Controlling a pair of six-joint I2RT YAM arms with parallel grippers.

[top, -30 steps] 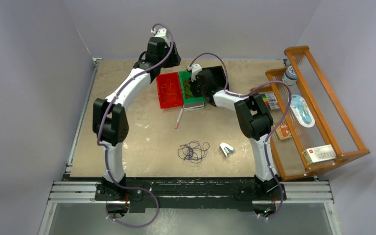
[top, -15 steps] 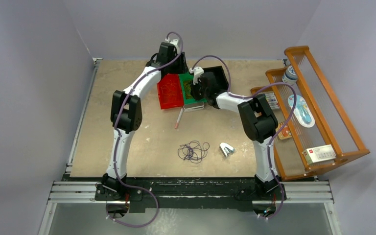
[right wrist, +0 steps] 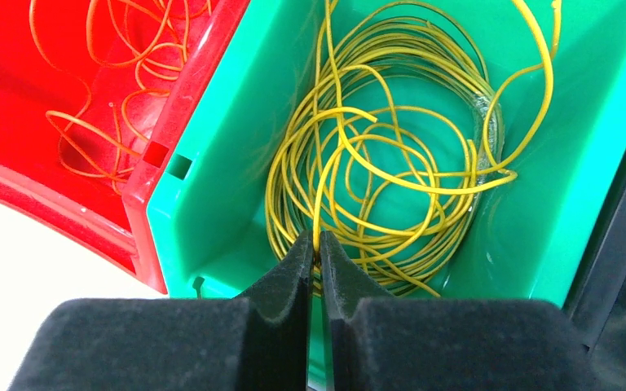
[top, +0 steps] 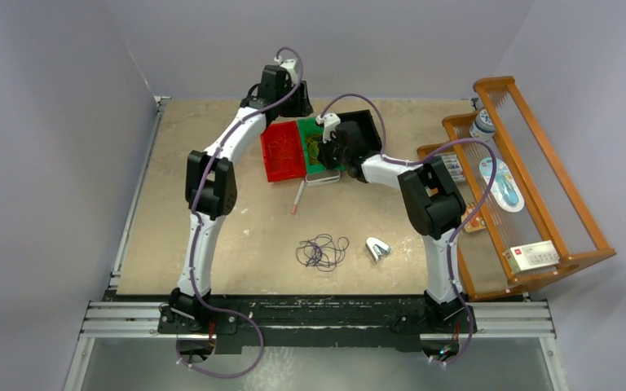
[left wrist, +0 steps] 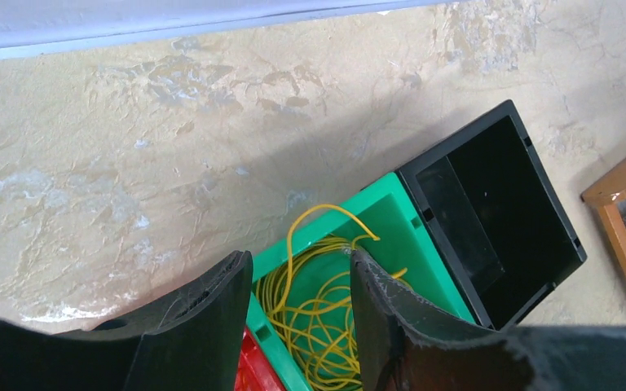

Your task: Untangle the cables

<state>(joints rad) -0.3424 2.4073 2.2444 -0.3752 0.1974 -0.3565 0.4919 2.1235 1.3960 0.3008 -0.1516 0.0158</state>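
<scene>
Your right hand (right wrist: pixel 316 244) is clenched on one strand of the yellow cable (right wrist: pixel 281 204) inside the green bin (right wrist: pixel 212 163), probably to lift the coil by a single loop. Your left hand (left wrist: pixel 301 277) hangs released above that bin's 12 o'clock edge (free for a second strand). The red-orange cable (right wrist: pixel 143 45) sits in the red bin (right wrist: pixel 16 163) at 9 o'clock. The dark purple cable (top: pixel 323 251) lies on the desk (top: pixel 261 244) at 6 o'clock. Since a second ago the left hand has swung toward 3 o'clock; the cables lie unchanged.
</scene>
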